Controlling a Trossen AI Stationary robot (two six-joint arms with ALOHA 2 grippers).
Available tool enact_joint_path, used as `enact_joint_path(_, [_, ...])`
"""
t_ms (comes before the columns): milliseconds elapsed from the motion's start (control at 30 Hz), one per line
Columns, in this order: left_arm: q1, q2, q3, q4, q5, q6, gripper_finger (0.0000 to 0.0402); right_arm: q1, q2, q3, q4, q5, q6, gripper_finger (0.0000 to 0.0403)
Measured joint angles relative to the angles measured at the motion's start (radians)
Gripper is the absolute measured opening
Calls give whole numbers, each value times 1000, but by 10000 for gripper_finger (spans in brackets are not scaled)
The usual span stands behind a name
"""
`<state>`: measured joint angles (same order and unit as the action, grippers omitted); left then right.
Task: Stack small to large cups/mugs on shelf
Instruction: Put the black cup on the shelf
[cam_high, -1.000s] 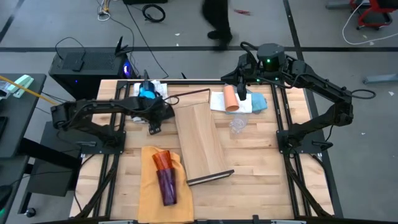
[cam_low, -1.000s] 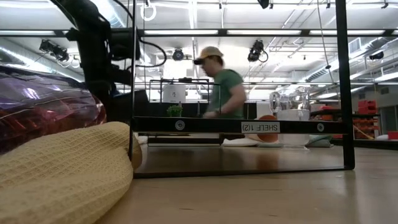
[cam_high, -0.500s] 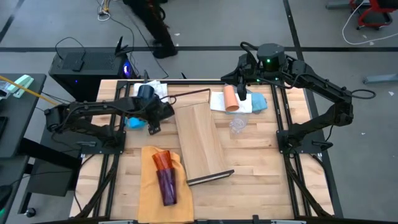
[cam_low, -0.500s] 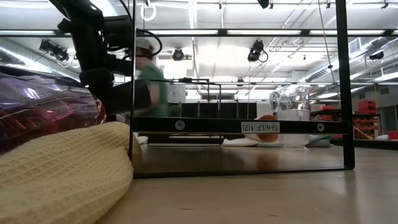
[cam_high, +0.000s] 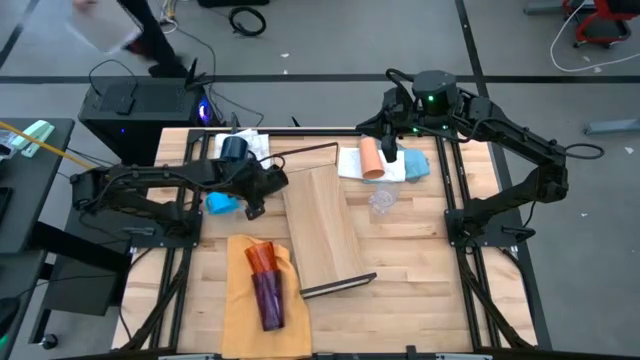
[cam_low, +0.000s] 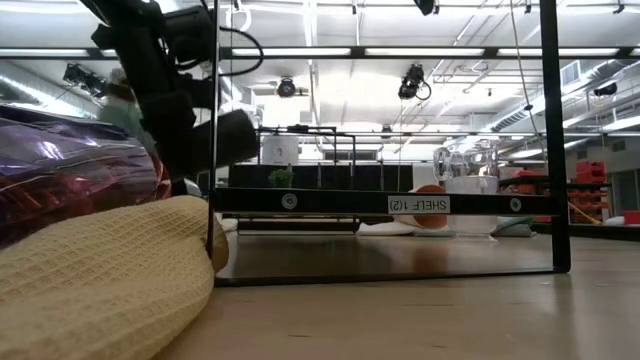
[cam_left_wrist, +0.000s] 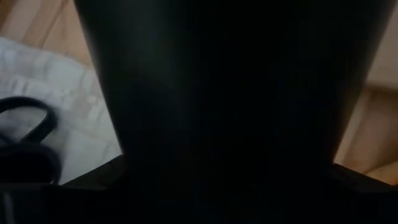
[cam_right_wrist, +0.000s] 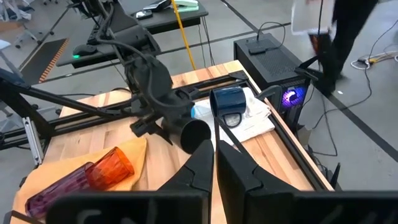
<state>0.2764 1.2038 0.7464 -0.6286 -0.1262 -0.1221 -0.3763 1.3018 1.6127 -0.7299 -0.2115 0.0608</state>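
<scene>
Gripping a black cup (cam_high: 272, 184), the left claw (cam_high: 258, 190) is hovering just beside the shelf (cam_high: 322, 228), cup lying sideways, mouth toward the plank. The right claw (cam_right_wrist: 214, 163), closed and empty, is waiting farther off.

A robotics lab: camera rigs (cam_low: 413, 82) overhead, floor cables (cam_high: 248, 20).

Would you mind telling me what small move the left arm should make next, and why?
Probably swing the left gripper sideways over the shelf. It is gripping the black cup, held off the table just beside the shelf's edge, and no cup stands on the shelf yet. The right gripper waits by the peach cup.
</scene>
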Motion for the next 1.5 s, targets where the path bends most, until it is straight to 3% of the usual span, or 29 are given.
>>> enact_joint_path(167, [-57,-64,0,78,0,-64,290,0,0,0,-15,0,0,24])
enact_joint_path(300, [-105,-114,0,254,-1,-134,287,0,0,0,-19,0,0,24])
enact_joint_path(433, [-136,-118,1,460,-63,-140,298,0,0,0,-19,0,1,24])
enact_joint_path(667, [-139,-9,1,760,-117,-73,289,0,0,0,-16,0,28,24])
enact_joint_path(867, [-148,119,0,913,-117,-64,292,-1,0,0,-16,0,63,24])
enact_joint_path(1100, [-153,179,-1,1038,-117,-66,287,-1,0,0,-13,-4,76,24])
enact_joint_path(1367, [-155,215,-1,1057,-111,-54,292,-1,0,0,-13,-4,79,24])
enact_joint_path(1500, [-172,250,-2,1214,-75,-76,288,-1,0,0,-12,-4,87,24])
